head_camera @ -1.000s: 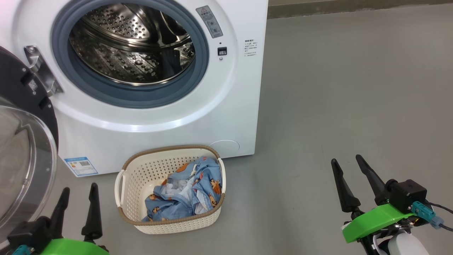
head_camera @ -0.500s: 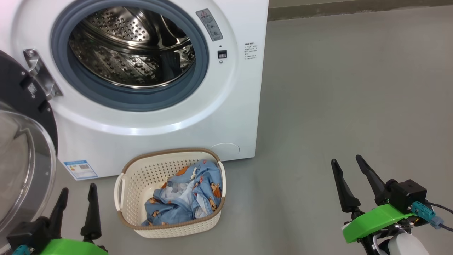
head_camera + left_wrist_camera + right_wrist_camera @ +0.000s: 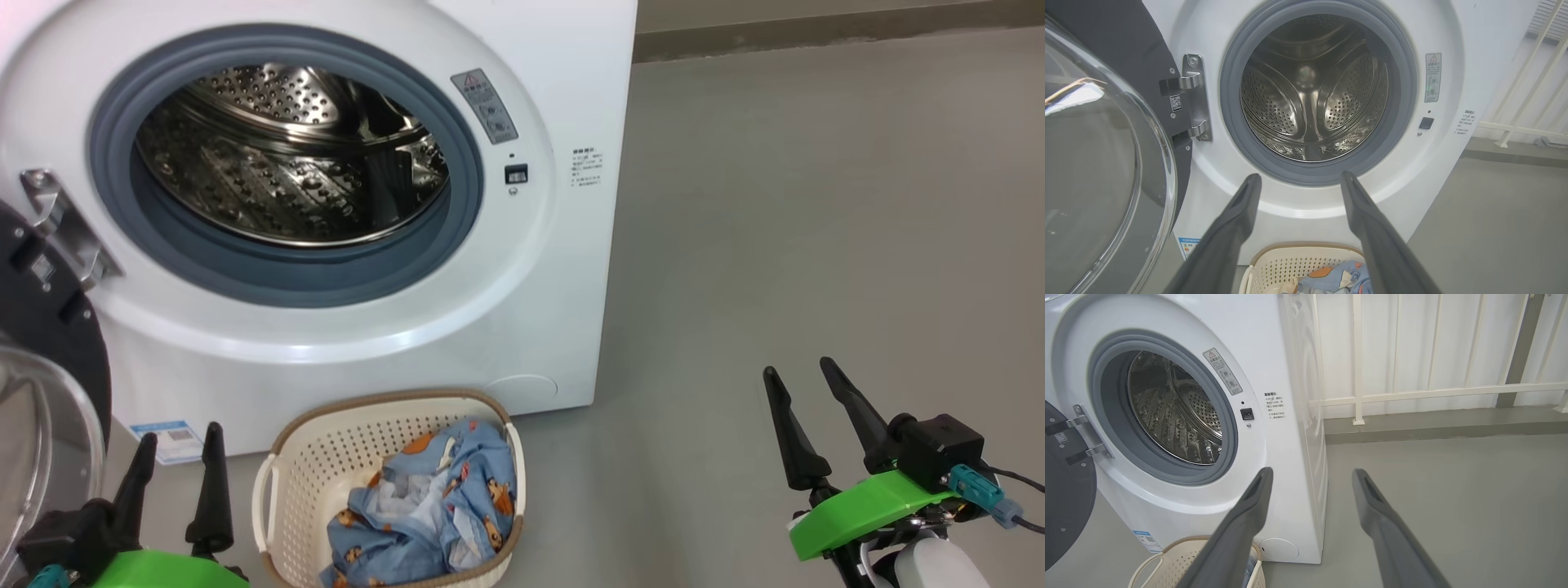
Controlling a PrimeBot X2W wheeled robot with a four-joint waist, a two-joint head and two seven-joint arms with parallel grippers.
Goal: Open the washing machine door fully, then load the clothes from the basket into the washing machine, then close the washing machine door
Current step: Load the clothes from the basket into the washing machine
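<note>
door: washing machine door [image 3: 49, 327] stands wide open on the robot's left, hung on a steel hinge [image 3: 57, 220]. Black rim, and the clear glass bowl bulges toward the camera.
machine: washing machine [image 3: 457, 343], white front loader. The mouth is uncovered and ringed by a grey-blue gasket [image 3: 286, 282].
drum: the drum [image 3: 277, 188] is perforated steel; its ribs are visible through the opening.
basket: the basket [image 3: 326, 465] sits on the grey floor [image 3: 816, 245], just in front of the machine and below the mouth.
clothes: the clothes [image 3: 433, 506] are in the basket, bunched toward its right half. Light blue bear print with white lining showing.
left gripper: left gripper [image 3: 181, 433] is low at the robot's left, just beside the basket and near the door glass. Fingers are spread with nothing between them.
right gripper: right gripper [image 3: 797, 367] is over bare floor, well apart from the basket and the machine. Fingers are apart and empty.
sticker: blue label sticker [image 3: 171, 441] low on the machine front, left of the basket.
background: white railing [image 3: 1412, 394] beyond the machine, seen in the right wrist view.
</note>
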